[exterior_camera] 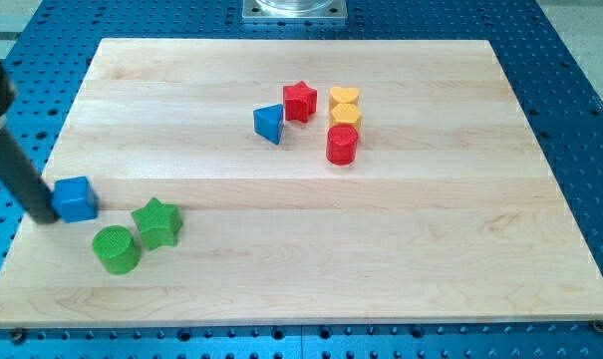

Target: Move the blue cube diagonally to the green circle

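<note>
Pale wooden board [311, 249] lies on a blue perforated table [580, 110], and it fills most of the view. Nearest to the view's bottom, at the left, stands the green circle [116, 249], a short round cylinder. Just beside it, up and to the right, is a green star [157, 221]; the two look almost touching. A little farther, up and to the left of the circle, sits the blue cube [76, 198], near the board's left edge. My tip [44, 216] is against the cube's left side, and the dark rod rises from there toward the view's top left. The rod has nothing to open or close and it holds nothing; it only presses at the cube.

Farther away, well apart from these, a group stands near the board's middle top: a blue triangle [269, 123], a red star [299, 101], a red cylinder [342, 145], a yellow hexagon [345, 116] and a yellow heart [344, 97].
</note>
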Motion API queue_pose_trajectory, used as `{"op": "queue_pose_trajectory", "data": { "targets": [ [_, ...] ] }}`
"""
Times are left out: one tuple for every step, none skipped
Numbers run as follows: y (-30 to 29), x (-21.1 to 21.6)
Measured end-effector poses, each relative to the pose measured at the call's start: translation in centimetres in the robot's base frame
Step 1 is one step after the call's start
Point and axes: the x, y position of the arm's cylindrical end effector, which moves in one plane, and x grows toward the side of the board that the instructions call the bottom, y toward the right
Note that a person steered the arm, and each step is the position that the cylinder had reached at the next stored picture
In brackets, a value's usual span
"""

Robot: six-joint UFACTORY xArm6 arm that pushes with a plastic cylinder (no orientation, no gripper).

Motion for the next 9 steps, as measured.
{"op": "queue_pose_trajectory", "data": {
  "targets": [
    [4.8,-3.2],
    [3.1,-1.1],
    [-1.4,1.7],
    [3.8,1.6],
    [9.4,-2.6],
    [10.9,-1.8],
    [9.4,1.8],
    [12.0,-0.1],
    [13.3,-3.9]
  ]
}}
